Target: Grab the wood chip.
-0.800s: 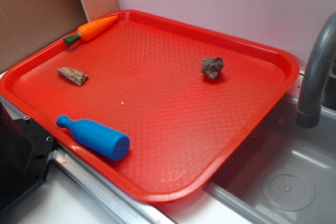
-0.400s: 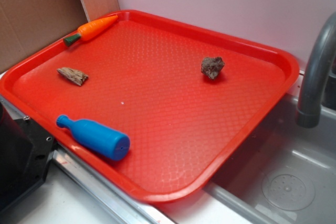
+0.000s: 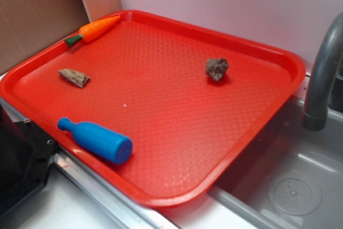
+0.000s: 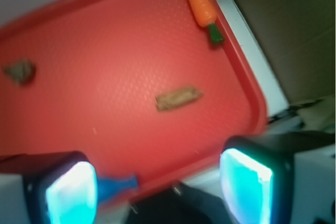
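Gripper (image 4: 160, 192) jaws stand wide apart in the wrist view, two glowing cyan pads (image 4: 71, 192) at the bottom corners with nothing between them. From above, that camera looks down on the red tray (image 4: 247, 85): the wood chip (image 4: 178, 98) lies at about 12 o'clock from the gap, the carrot (image 4: 200, 4) at 1 o'clock by the rim, the rock (image 4: 20, 71) blurred at 10 o'clock. Only the exterior view shows the blue bottle (image 3: 96, 140) whole, at 5 o'clock from the chip, plus the grey faucet (image 3: 323, 73) and sink (image 3: 292, 178); there the gripper is only a dark sliver at the top left corner.
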Available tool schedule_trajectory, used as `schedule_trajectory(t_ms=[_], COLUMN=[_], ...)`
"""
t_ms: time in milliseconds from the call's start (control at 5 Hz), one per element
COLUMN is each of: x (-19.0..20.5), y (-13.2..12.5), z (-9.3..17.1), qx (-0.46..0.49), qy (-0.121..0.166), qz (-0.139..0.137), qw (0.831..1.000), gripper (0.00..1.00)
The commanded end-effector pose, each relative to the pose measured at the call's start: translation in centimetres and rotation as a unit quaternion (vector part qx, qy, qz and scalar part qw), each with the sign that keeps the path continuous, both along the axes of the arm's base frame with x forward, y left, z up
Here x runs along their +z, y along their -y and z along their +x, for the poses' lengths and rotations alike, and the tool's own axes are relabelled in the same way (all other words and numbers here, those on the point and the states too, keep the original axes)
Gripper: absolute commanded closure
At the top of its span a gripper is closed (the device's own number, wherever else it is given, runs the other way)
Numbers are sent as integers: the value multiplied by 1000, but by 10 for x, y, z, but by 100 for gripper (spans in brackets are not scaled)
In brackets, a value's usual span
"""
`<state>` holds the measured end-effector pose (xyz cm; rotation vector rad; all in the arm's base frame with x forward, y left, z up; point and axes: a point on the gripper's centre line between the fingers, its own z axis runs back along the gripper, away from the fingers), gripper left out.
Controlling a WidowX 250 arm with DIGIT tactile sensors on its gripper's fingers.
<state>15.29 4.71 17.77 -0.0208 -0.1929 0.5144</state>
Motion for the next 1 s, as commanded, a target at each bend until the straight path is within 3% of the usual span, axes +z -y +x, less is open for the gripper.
schedule_trajectory(t_ms=[0, 200, 400, 600, 800], x=[-66, -92, -126, -164, -185], y=[-39, -50, -61, -60, -49], z=[3, 5, 19, 26, 24], qx=[255, 306, 308, 324, 346], qy=[71, 46, 14, -38, -68], qz=[18, -2, -7, -21, -21], qw=[964, 951, 951, 945, 935], gripper=[0, 0, 0, 0, 0])
